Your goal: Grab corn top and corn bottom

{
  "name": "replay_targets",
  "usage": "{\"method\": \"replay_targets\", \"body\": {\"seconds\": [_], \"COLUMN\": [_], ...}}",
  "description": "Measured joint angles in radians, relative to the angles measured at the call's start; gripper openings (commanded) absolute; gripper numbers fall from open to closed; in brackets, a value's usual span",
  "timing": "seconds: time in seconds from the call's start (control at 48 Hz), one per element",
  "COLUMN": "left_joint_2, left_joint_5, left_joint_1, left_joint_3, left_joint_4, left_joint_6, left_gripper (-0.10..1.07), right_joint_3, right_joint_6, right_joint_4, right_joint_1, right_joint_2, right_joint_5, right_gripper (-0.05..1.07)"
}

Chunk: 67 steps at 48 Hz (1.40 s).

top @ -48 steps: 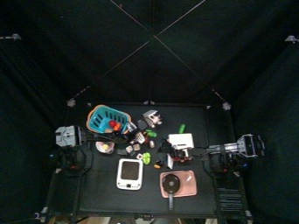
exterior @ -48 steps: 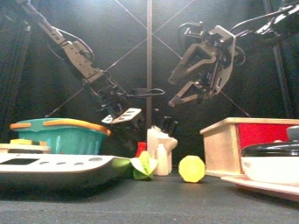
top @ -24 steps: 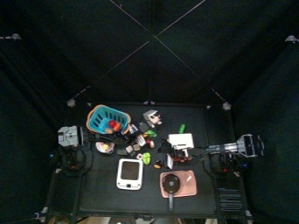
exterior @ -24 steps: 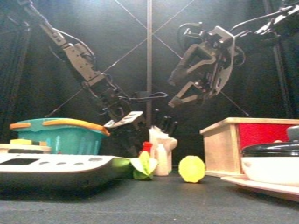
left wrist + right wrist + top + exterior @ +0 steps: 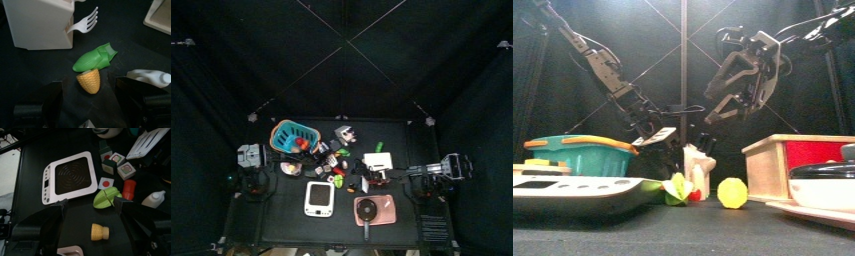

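1. Nothing grabbed yet. Both corn pieces lie on the table, no jaw touching either.
2. Corn top (image 5: 93, 64), the half with the green husk and a yellow cone tip, sits centre frame in the left wrist view, just below a white box (image 5: 40, 25) with a white plastic fork (image 5: 85, 21) leaning on it. In the front view it is hidden.
3. Corn bottom (image 5: 100, 232), a short yellow stub, is lower centre in the right wrist view, apart from the top half. In the front view it is the yellow disc (image 5: 732, 192) just right of the white bottle (image 5: 699, 172).
4. Left gripper (image 5: 87, 95): jaws spread wide, straddling the corn top's yellow tip with a gap each side. Looks like a pre-grasp; descent and close remain.
5. Right gripper (image 5: 90, 210): jaws wide, nothing held. In the front view it hangs high in the upper right (image 5: 734, 95), well above the table. Full reach to the corn bottom remains.
6. Clutter near targets: toy cooktop, toy blocks (image 5: 113, 163), red piece (image 5: 129, 188). Tight clearance around the corn top, I judge.
7. Progress estimate: left approach mostly done, right barely begun, zero of two grasps.
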Motion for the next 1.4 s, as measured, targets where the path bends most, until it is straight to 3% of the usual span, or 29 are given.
{"method": "replay_targets", "body": {"seconds": [1.396], "left_joint_2": [0.091], "left_joint_5": [0.002], "left_joint_1": [0.023], "left_joint_3": [-0.035], "left_joint_4": [-0.015], "left_joint_6": [-0.003], "left_gripper": [0.95], "right_joint_3": [0.0], "right_joint_6": [-0.002], "right_joint_4": [-0.002], "right_joint_1": [0.0], "right_joint_2": [0.002], "right_joint_5": [0.0], "right_gripper": [1.02]}}
